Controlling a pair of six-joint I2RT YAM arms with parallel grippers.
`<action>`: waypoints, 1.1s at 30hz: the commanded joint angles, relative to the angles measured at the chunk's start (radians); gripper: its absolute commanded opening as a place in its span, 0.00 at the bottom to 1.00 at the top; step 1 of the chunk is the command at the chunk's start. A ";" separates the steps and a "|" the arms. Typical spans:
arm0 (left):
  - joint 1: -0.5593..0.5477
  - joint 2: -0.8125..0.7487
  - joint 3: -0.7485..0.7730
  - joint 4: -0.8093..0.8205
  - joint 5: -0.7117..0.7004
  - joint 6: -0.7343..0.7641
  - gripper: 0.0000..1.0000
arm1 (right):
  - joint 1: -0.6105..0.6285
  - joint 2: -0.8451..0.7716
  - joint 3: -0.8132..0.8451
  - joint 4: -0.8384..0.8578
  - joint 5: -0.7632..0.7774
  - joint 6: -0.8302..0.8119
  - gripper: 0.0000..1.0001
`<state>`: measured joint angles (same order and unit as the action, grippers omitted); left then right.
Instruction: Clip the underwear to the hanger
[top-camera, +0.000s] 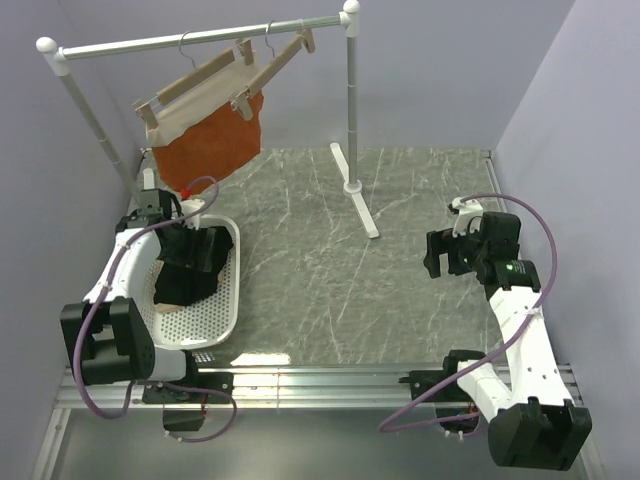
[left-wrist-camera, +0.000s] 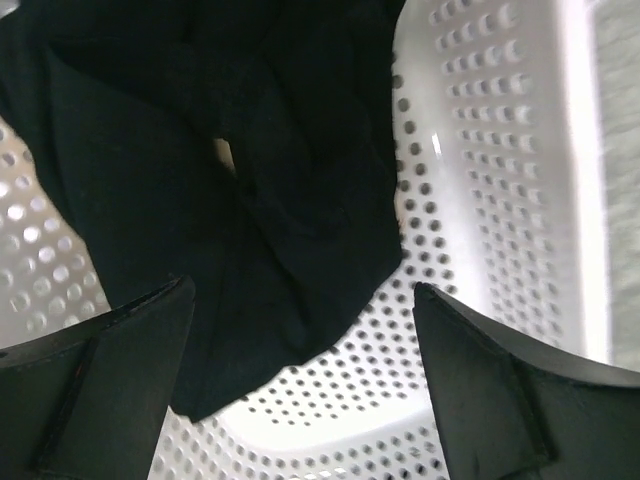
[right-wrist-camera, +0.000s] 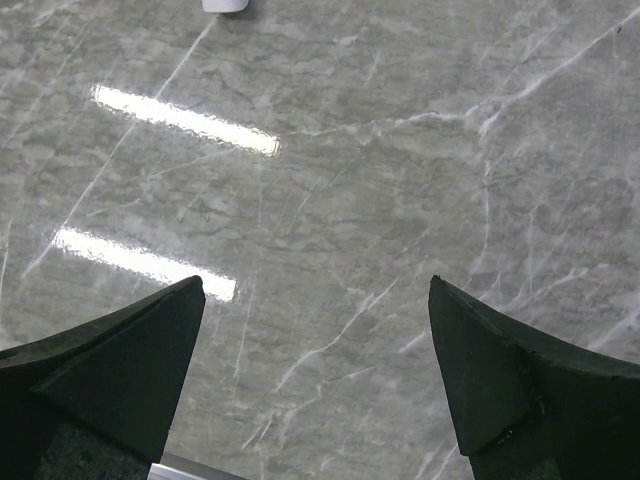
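Observation:
The black underwear (top-camera: 190, 275) lies bunched in a white perforated basket (top-camera: 232, 300) at the left of the table, with a bit of tan band showing at its near edge. My left gripper (top-camera: 192, 243) hovers low over it, open. In the left wrist view the dark fabric (left-wrist-camera: 250, 170) fills the upper left and its lower fold reaches between the spread fingers (left-wrist-camera: 110, 370), which grip nothing. The bare wooden hanger (top-camera: 285, 58) hangs by its wire hook from the rail at the back. My right gripper (top-camera: 440, 255) is open over bare table on the right (right-wrist-camera: 315, 290).
A white clothes rack (top-camera: 350, 100) stands at the back, its foot (right-wrist-camera: 225, 5) on the marble table (right-wrist-camera: 350, 150). A second wooden hanger holds a rust-orange garment (top-camera: 205, 150) just above the basket wall (left-wrist-camera: 500, 150).

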<state>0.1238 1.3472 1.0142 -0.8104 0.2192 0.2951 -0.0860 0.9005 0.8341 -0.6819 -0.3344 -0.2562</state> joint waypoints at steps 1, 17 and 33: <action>-0.035 0.026 -0.041 0.051 -0.046 0.082 0.96 | -0.001 0.012 0.043 0.001 -0.011 -0.014 1.00; -0.098 0.107 -0.036 0.044 -0.093 0.144 0.12 | 0.000 0.038 0.068 0.001 -0.026 -0.014 1.00; -0.360 -0.165 0.568 -0.507 0.308 0.154 0.00 | 0.034 0.057 0.140 -0.008 -0.100 0.009 1.00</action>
<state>-0.1814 1.1637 1.4509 -1.2018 0.3386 0.4580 -0.0612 0.9501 0.9123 -0.6922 -0.3901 -0.2558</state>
